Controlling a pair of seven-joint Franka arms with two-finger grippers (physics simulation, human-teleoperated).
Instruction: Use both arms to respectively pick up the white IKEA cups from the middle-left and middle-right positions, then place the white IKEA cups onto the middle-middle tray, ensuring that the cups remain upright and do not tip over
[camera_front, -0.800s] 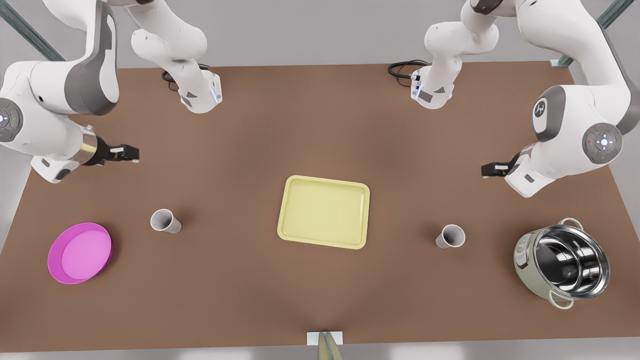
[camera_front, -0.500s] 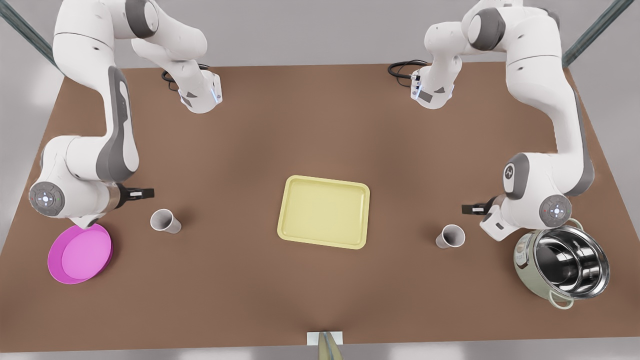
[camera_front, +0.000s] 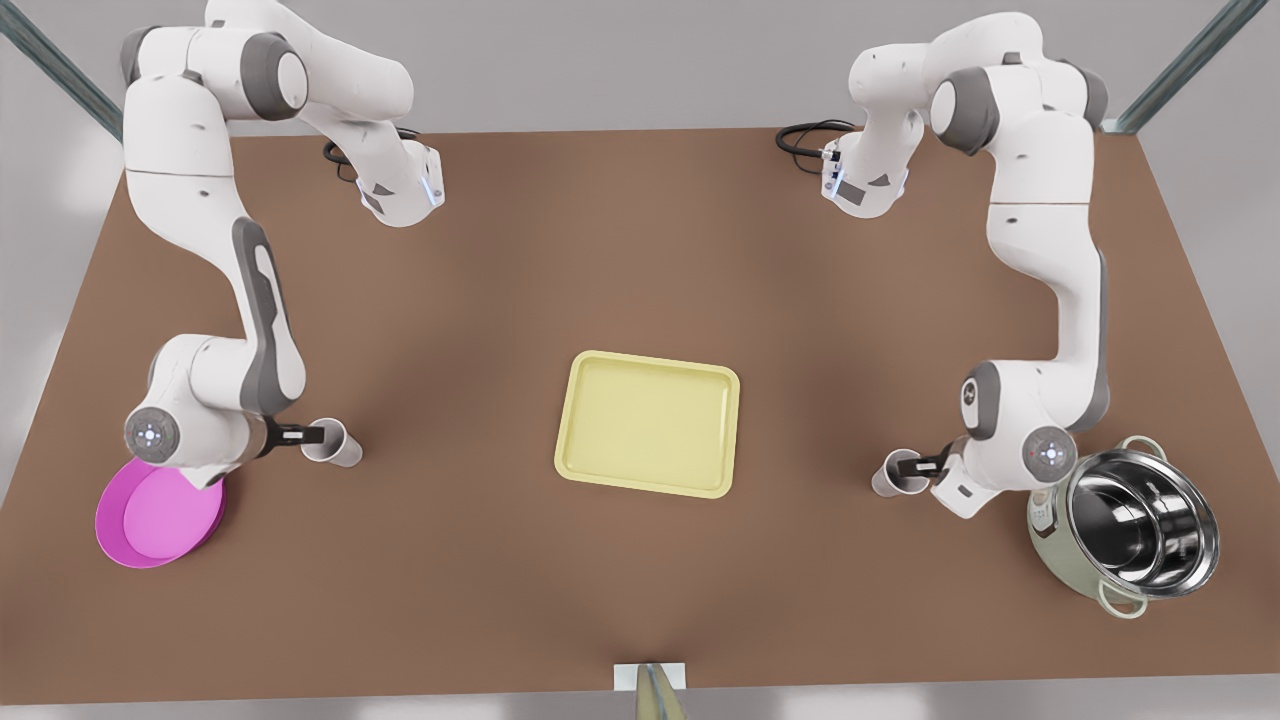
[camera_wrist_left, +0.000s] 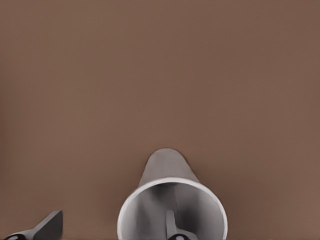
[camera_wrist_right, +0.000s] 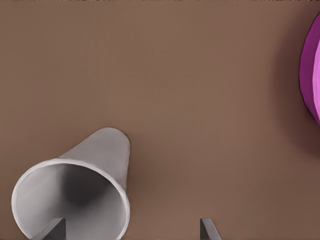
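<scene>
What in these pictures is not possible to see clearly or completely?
- Front view: whether the right pincer touches the dish-side cup is too small to tell.
- Front view: the same holds for the left pincer at the pot-side cup.
- Wrist views: the picture edge cuts off the open fingers and both cup rims.
- Front view: the right arm hides part of the dish.

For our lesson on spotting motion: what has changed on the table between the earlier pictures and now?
Both arms swung down to the cups. The right gripper, open, now straddles the rim of the cup near the pink dish; the left gripper, open, straddles the cup near the pot. Cups, tray, pink dish and pot are unmoved.
</scene>
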